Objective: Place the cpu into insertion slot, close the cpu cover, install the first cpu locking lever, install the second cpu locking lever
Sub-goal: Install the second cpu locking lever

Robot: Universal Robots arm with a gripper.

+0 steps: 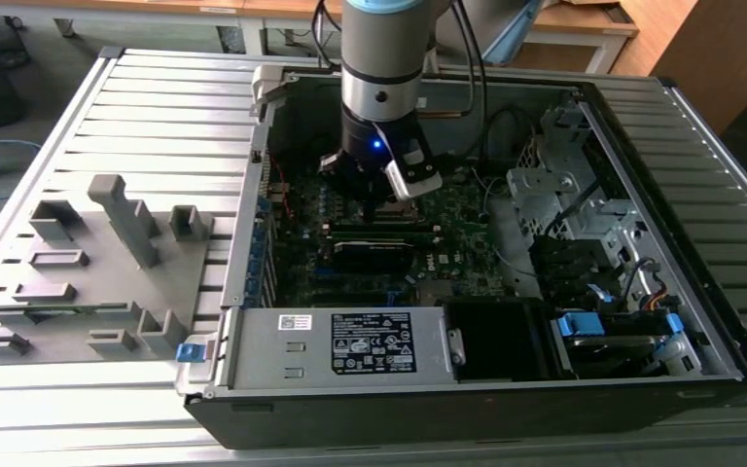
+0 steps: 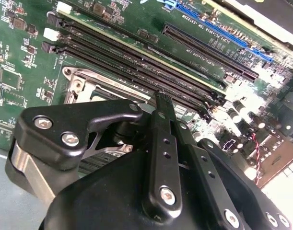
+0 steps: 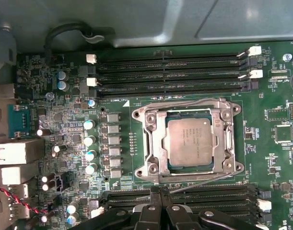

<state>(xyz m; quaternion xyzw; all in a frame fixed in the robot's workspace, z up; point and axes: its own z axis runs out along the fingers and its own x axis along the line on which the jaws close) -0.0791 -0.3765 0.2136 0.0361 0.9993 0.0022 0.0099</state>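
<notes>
**CPU seated and covered, levers in hand**

While the arm stands deep inside the open computer case (image 1: 504,389) in the exterior view, we see its gripper (image 1: 376,202) lowered to just above the green motherboard (image 1: 458,229), near the middle of the board; the grey fixture tray (image 1: 88,282) sits well apart at the exterior view's left, outside the case.

Turning to the second wrist view, we look past the gripper (image 2: 161,98), whose fingertips appear pressed together into one narrow tip with nothing between them; it hovers at the edge of the socket's metal frame, just beside the long black memory slots (image 2: 136,62).

From the first wrist view we find the cpu (image 3: 190,142) lying flat in the insertion slot (image 3: 170,165), with the cpu cover (image 3: 158,141) down around it so the silver chip shows through the window. One thin wire lever (image 3: 204,183) runs along the frame's near edge, close to the gripper (image 3: 159,190); another follows the far edge. Whether either is hooked we cannot tell.

We judge placing and covering done, and the lever step in hand: the next move calls for a firm sideways and downward push to tuck a lever under its catch
</notes>
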